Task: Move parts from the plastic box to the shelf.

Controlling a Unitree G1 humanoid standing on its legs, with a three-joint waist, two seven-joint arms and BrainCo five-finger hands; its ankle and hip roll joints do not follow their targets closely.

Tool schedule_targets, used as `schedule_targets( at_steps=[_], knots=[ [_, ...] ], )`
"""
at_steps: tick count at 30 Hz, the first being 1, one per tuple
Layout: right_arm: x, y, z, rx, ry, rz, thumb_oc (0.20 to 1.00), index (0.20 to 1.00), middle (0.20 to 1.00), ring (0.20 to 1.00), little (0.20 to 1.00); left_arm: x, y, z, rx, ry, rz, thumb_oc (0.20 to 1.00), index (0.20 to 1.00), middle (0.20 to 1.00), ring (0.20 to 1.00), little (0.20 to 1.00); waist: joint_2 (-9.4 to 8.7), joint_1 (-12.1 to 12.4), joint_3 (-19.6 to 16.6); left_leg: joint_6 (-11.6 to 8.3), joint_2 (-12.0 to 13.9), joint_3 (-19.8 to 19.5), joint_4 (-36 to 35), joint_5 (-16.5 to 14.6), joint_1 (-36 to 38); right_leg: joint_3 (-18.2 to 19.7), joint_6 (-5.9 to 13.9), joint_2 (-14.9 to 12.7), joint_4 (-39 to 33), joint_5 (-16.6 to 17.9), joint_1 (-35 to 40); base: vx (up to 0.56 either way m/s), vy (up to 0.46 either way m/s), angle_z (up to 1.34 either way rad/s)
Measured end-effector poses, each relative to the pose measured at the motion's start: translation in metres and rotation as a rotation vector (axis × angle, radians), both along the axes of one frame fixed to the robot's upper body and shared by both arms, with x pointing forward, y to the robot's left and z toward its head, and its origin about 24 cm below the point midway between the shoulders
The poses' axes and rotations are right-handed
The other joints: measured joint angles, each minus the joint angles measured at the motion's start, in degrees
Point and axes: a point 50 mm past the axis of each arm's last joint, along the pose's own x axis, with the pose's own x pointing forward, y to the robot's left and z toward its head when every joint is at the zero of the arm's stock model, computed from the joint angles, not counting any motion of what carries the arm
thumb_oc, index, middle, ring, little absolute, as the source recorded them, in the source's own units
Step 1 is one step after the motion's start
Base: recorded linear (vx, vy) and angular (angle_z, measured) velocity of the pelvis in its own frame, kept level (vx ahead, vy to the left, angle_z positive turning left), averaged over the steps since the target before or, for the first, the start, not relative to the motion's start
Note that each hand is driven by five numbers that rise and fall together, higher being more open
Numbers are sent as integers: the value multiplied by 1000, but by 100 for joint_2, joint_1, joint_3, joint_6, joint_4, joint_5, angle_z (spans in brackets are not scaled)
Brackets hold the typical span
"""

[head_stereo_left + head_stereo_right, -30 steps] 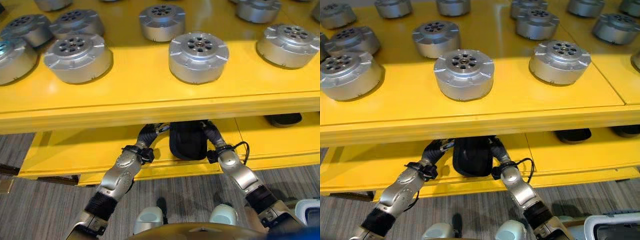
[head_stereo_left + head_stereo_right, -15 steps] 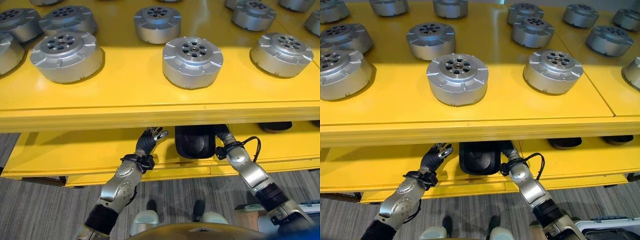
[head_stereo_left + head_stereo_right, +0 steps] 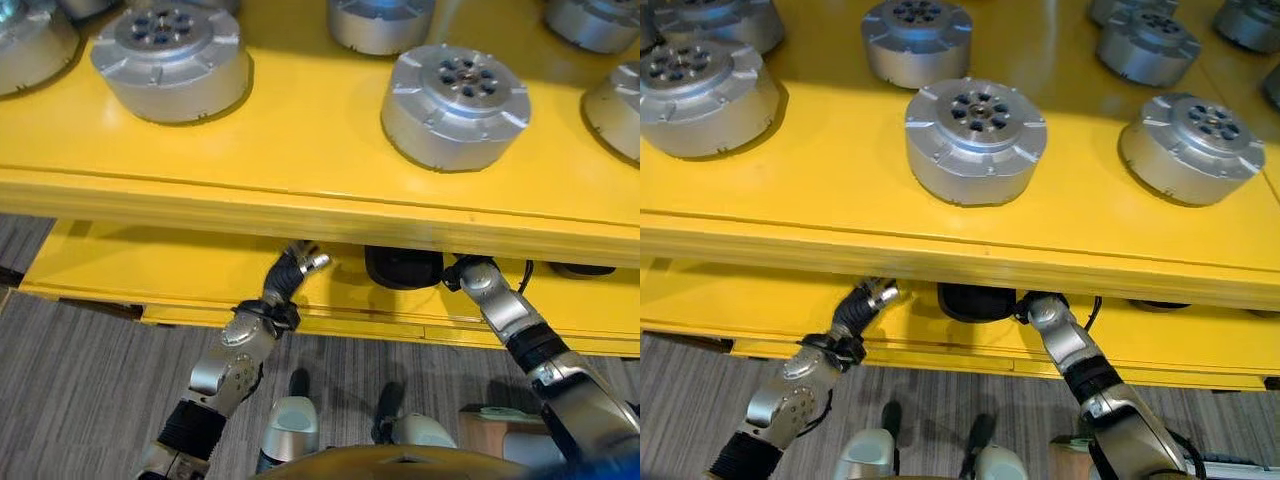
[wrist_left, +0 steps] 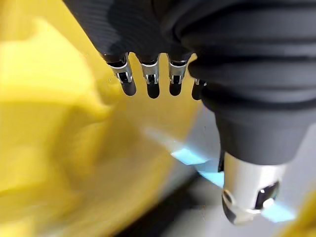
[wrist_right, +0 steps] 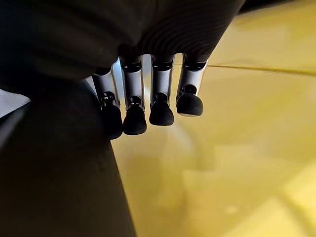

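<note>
A black part (image 3: 403, 266) lies on the lower yellow shelf (image 3: 150, 275), half hidden under the upper shelf's front edge. My right hand (image 3: 1040, 305) holds the part's right side. In the right wrist view its fingers (image 5: 161, 94) are bent, closed on the dark part's edge. My left hand (image 3: 292, 272) is off to the part's left, apart from it. Its fingers (image 4: 148, 79) are straight and hold nothing.
The upper yellow shelf (image 3: 300, 150) carries several round silver parts, such as one at the front (image 3: 455, 105) and one to the left (image 3: 170, 60). Another dark part (image 3: 580, 268) shows on the lower shelf to the right. Grey carpet lies below.
My left hand stays to the left of the black part, fingers straight. My right hand stays at the part's side. The camera has shifted.
</note>
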Motion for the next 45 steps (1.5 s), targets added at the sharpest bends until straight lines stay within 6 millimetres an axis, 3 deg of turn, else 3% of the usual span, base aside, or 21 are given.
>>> schedule_targets(
  at_steps=[2,4,5,7,10,17,23,31,35,41,45],
  knots=[
    [1,1,1,25,-8,-10,200,200,200,200,200,5,18,22,10,-106,81,1000,1000,1000,1000,1000,-88,176,190,-32,26,-76,221,-48,-210,-96,-26,2,112,-17,-69,-224,-220,25],
    [23,-2,38,58,-125,-51,200,200,200,200,200,18,24,56,12,-232,119,1000,1000,1000,1000,1000,-393,279,837,-90,190,-333,975,-142,-1004,-262,-171,75,645,-130,-657,-297,-213,37],
    [28,-6,48,70,-152,-73,200,200,200,200,200,21,22,60,7,-243,117,1000,1000,1000,1000,1000,-408,322,930,-93,236,-380,1148,-144,-1273,-291,-201,91,799,-149,-895,-261,-130,19],
    [35,-15,54,75,-142,-108,200,200,200,200,200,23,13,53,-5,-213,94,1000,1000,1000,1000,1000,-312,333,993,-89,260,-414,1367,-156,-1534,-299,-242,68,1007,-176,-1123,-163,-40,5],
    [33,-23,46,82,-104,-142,200,200,200,200,200,22,3,41,16,-167,46,1000,1000,1000,1000,1000,-256,280,1028,-49,263,-380,1508,-238,-1541,-290,-240,46,1051,-230,-1092,-112,7,-8],
    [32,-38,42,70,-76,-185,200,200,200,200,200,24,-8,44,24,-183,-9,1000,1000,1000,1000,1000,-207,131,1059,127,189,-308,1915,-455,-1636,-223,-175,-114,1266,-266,-1130,-88,37,-3],
    [40,-41,55,85,-74,-191,200,200,200,200,200,23,-17,43,48,-186,-53,1000,1000,1000,1000,1000,-164,-13,1079,301,113,-159,2623,-849,-1922,-51,-124,-345,1915,-436,-1433,-92,72,-8],
    [43,-55,62,60,-35,-192,200,200,200,200,200,25,-28,51,124,-252,-92,1000,1000,1000,1000,1000,-28,-78,1109,579,0,110,3441,-1487,-1894,6,-88,-846,3053,-1012,-1596,-34,73,-8],
    [54,-61,86,-65,-32,-175,200,200,200,200,200,32,-38,64,95,-303,-109,1000,1000,1000,1000,1000,224,-192,1101,658,-115,211,4119,-1953,-1803,185,30,-1154,3867,-1476,-1615,47,105,-2],
    [62,-67,120,-208,-88,-167,200,200,200,200,200,32,-49,61,93,-293,-140,1000,1000,1000,1000,1000,284,-137,1112,642,-148,187,4101,-1961,-1828,5,-19,-1255,3967,-1544,-1691,-39,26,3],
    [63,-67,122,-263,-84,-150,200,200,200,200,200,33,-49,54,96,-263,-134,1000,1000,1000,1000,1000,358,-138,1107,570,-127,148,4050,-1928,-1871,-50,0,-1249,3998,-1609,-1735,-58,3,2]
  ],
)
